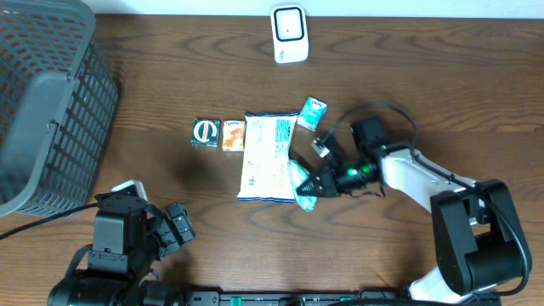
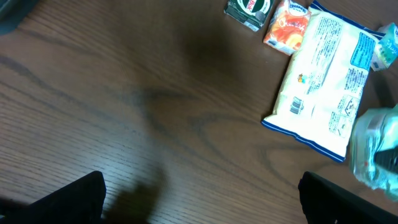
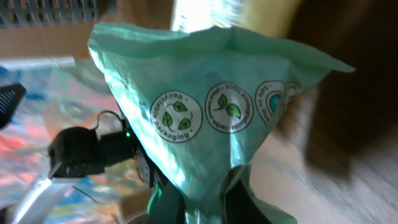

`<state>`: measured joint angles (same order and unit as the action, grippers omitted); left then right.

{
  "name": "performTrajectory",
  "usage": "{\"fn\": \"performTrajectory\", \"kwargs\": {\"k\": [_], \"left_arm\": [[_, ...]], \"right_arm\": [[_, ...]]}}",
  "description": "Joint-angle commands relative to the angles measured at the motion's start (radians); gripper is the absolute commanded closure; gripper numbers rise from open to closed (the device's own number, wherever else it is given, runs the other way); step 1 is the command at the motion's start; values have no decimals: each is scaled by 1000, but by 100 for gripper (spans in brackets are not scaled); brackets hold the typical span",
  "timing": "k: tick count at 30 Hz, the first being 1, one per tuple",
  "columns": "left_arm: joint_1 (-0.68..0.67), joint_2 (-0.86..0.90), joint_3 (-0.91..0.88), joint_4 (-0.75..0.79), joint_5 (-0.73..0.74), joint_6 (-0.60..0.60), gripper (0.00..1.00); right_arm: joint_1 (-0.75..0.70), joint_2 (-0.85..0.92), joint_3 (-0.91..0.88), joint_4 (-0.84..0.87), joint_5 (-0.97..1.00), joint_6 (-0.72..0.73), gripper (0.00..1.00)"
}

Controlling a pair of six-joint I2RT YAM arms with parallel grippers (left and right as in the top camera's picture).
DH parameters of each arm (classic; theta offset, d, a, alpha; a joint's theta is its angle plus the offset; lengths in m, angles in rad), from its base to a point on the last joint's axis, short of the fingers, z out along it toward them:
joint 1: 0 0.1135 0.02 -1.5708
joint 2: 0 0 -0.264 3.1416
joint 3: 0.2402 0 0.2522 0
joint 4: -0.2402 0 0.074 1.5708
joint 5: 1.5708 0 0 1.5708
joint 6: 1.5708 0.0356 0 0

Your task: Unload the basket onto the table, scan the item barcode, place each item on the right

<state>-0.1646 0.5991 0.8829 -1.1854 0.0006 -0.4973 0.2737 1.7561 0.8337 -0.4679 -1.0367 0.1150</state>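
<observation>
Pincer status: my right pincer (image 1: pixel 313 182) is clenched on the crinkly mint-green plastic pouch (image 3: pixel 205 106), right at the near right corner of the flat white-and-blue snack bag (image 1: pixel 266 156). My left pincer (image 1: pixel 176 224) hangs released, well off to that bag's near left.

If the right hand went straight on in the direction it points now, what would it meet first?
The right hand, shut on the green packet, points at the lower end of the white snack bag, so probably that bag comes first. Its height is unclear; it might pass over.
</observation>
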Motion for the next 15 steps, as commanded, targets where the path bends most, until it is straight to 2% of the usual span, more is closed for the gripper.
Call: {"fn": "performTrajectory", "kwargs": {"k": [1,7,9,12,15], "left_arm": [[2,-4,-2,-3,-9,2,2],[2,-4,-2,-3,-9,2,3],[2,-4,-2,-3,-9,2,2],[2,-4,-2,-3,-9,2,2],[2,-4,-2,-3,-9,2,2]], "right_arm": [[-63,-2,-56,20,-58,53,99],[-192,-2,-79,-33,49,72,86],[-224,-2,-78,-60,119,79,85],[-262,-2,-72,-102,241,79,76],[-294,-2,-36,-175,364,78,73]]}}
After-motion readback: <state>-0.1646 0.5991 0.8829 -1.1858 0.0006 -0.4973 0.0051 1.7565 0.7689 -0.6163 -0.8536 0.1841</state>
